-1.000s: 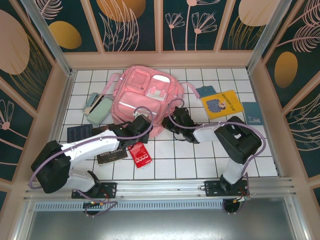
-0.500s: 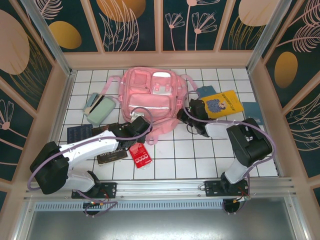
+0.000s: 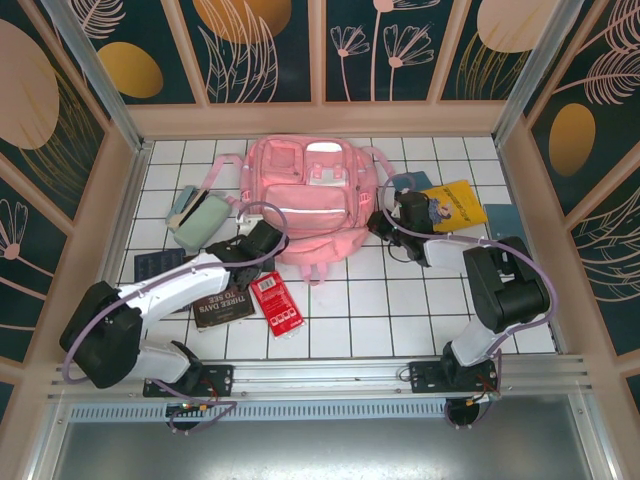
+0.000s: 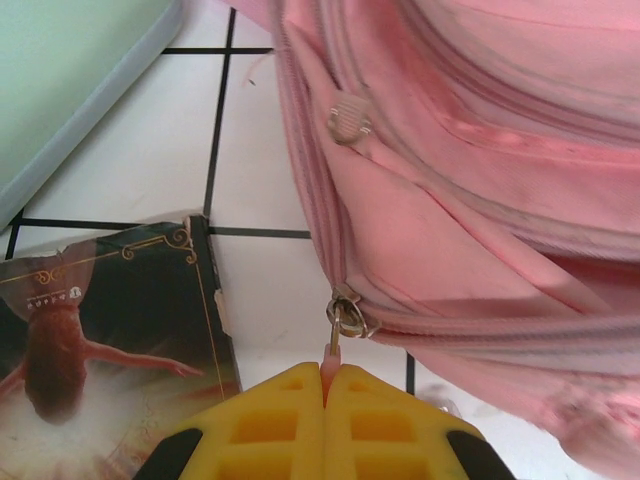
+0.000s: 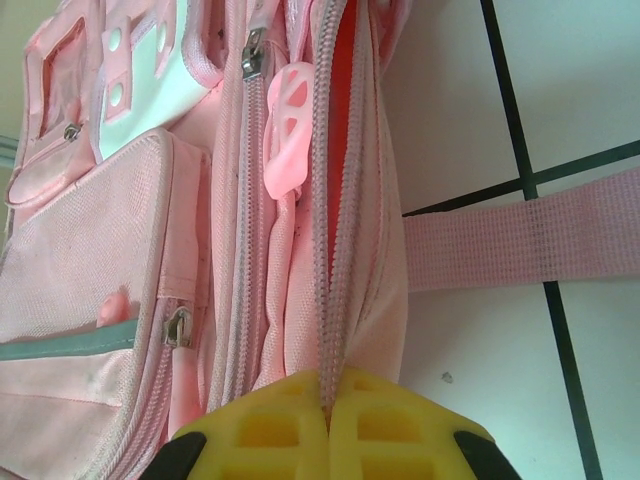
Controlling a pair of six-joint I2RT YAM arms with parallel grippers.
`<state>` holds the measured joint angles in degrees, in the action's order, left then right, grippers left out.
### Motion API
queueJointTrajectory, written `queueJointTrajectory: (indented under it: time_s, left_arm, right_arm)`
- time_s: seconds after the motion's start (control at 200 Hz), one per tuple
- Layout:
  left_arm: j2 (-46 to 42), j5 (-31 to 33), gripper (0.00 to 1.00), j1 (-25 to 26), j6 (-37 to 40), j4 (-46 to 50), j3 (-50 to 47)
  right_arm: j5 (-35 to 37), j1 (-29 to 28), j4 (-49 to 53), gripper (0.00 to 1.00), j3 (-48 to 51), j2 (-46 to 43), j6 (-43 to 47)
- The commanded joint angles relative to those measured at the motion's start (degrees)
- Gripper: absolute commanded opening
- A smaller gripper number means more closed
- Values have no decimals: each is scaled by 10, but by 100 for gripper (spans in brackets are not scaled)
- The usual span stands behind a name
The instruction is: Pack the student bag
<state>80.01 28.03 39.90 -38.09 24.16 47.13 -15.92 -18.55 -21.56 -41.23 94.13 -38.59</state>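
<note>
**Both claws pinched on the pink bag's zips**

My left claw (image 4: 326,378) is closed tight on the thin pink tab of a zip pull (image 4: 345,318). This is at the near left corner of the student bag (image 3: 310,200), and the tab's end is hidden between my yellow fingertips. My right claw (image 5: 328,398) is closed too, on the bag's right side, where a line of zip teeth runs down into the pinch. The fingertips cover the spot, so I cannot tell whether I hold a slider or only the fabric edge. Above the pinch that zip gapes and shows a red sliver, with the inside too narrow to make out.

The bag lies flat, front pockets up, at the far middle of the white tiled worktop (image 3: 400,300). A pink strap (image 5: 520,240) runs off the right edge of my right wrist view. In the left wrist view a mint-green case (image 4: 70,70) is cut off at the upper corner. A dark cover with a dancer figure (image 4: 90,320) slips partly under my claw. From above, my right wrist hides a corner of a yellow book (image 3: 455,205).

My left arm stretches low and diagonal from its near-left base to the bag, with a red packet (image 3: 277,303) just beside it. My right arm rises from its base, folds at the elbow and reaches back leftward to the bag.
</note>
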Motion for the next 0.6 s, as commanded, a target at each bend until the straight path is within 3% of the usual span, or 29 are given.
queueJointTrajectory:
  time_s: [0.0,0.255,0.53,0.596]
  left_arm:
    - [28,108,0,-40,-30,45,-14]
    - [54,143,0,-61,-61,13,-2]
    - [95,120,0,-78,-56,-36,18]
    - [91,90,0,-78,-41,-47,18]
  right_arm:
    - [78,40,-11,0,-11,-3,27]
    - [91,47,-3,0,-20,-10,36]
    - [87,50,13,0,-48,-2,52]
    - [77,49,10,0,-49,1,54]
